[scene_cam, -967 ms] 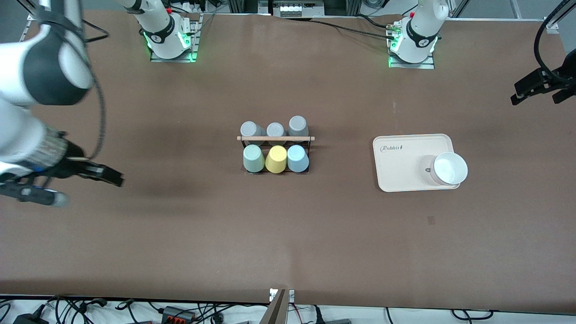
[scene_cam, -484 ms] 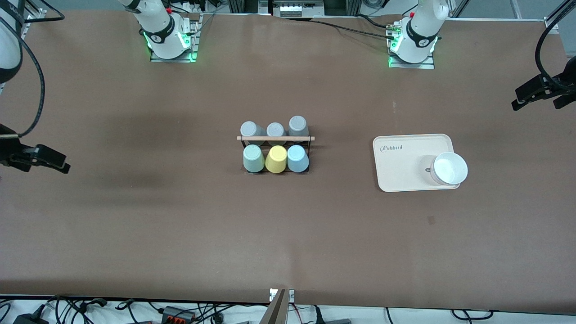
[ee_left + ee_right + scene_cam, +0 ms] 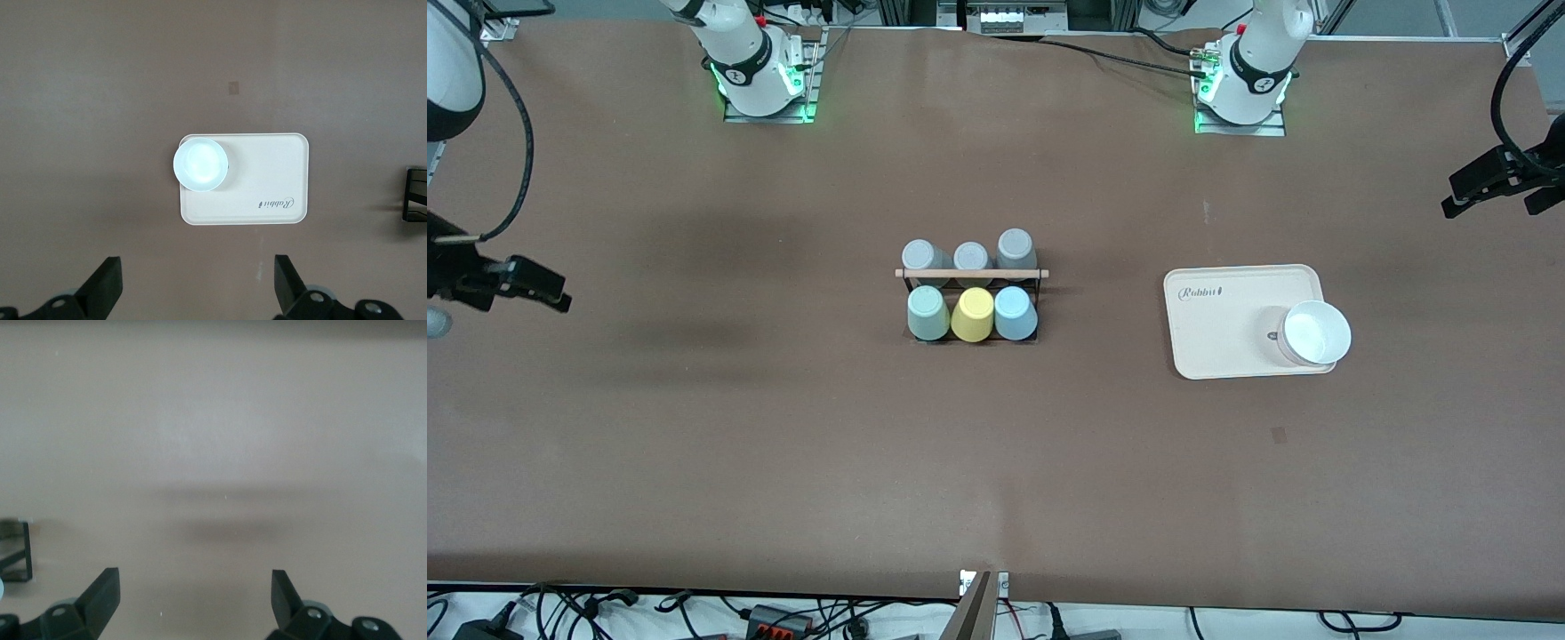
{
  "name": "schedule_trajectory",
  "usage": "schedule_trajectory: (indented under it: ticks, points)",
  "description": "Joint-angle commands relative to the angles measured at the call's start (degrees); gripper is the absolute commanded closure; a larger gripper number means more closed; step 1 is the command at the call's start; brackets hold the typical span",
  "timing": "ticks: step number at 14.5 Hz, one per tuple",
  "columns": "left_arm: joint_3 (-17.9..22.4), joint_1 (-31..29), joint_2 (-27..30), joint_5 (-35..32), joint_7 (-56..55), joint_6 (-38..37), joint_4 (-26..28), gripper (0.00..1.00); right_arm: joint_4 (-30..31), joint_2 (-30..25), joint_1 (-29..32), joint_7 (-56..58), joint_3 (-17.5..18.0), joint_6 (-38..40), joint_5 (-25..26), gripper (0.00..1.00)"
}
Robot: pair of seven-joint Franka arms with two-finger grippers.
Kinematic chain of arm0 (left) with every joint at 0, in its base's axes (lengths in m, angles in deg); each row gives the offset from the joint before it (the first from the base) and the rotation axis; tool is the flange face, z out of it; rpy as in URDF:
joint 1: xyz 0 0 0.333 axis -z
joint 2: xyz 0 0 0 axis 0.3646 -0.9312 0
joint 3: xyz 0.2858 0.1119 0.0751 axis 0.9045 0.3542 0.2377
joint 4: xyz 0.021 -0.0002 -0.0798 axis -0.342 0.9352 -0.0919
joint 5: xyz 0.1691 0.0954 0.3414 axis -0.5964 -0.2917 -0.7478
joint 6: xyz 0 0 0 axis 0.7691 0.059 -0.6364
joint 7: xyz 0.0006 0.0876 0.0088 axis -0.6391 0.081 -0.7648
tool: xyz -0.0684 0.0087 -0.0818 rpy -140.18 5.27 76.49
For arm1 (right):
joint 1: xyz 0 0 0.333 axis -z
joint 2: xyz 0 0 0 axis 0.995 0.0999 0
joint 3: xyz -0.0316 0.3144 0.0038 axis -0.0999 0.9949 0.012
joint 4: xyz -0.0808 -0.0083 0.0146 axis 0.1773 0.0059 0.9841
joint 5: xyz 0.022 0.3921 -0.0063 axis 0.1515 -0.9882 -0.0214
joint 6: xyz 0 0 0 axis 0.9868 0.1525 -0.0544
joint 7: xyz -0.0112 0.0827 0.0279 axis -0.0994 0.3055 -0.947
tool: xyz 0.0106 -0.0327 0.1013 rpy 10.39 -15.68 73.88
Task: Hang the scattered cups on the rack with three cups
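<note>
Rack [image 3: 972,299]: black wire-frame stand with a light wooden rod [image 3: 972,273] across its top, standing at the middle of the bench, well apart from every edge.

Cups on rack, row nearer the front camera: pale mint green cup [image 3: 927,313] toward the right arm's end, yellow cup [image 3: 973,315] in the middle, light blue cup [image 3: 1015,313] toward the left arm's end. All three sit mouth-down, side by side.

Cups on rack, row nearer the robots' bases: three grey cups [image 3: 970,255], also mouth-down.

Cream tray [image 3: 1218,320]: flat on the bench between the rack and the left arm's end. A white bowl [image 3: 1314,333] sits on its corner nearest the front camera, overlapping the rim.

Right gripper [image 3: 193,587]: raised over the bench edge at the right arm's end, well apart from the rack, fingers spread wide, nothing between them.

Left gripper [image 3: 197,287]: raised over the bench edge at the left arm's end, well apart from the rack, fingers spread wide, holding nothing.
</note>
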Motion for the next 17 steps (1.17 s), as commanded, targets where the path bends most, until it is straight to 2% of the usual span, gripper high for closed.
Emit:
schedule_trajectory:
  ticks: [1,6,17]
  points:
    - [0.0,-0.3,-0.7,0.4,1.3,-0.9,-1.7,0.0,10.2,-7.7,0.6,1.1,0.8,-2.1,0.7,0.0]
    - [0.0,-0.3,-0.6,0.4,1.2,-1.0,-1.7,0.0,12.4,-9.5,0.6,2.1,0.8,-2.2,0.7,0.0]
    - [0.0,-0.3,-0.6,0.5,1.2,-0.9,-1.7,0.0,12.3,-11.5,0.6,1.9,0.7,0.9,0.8,0.0]
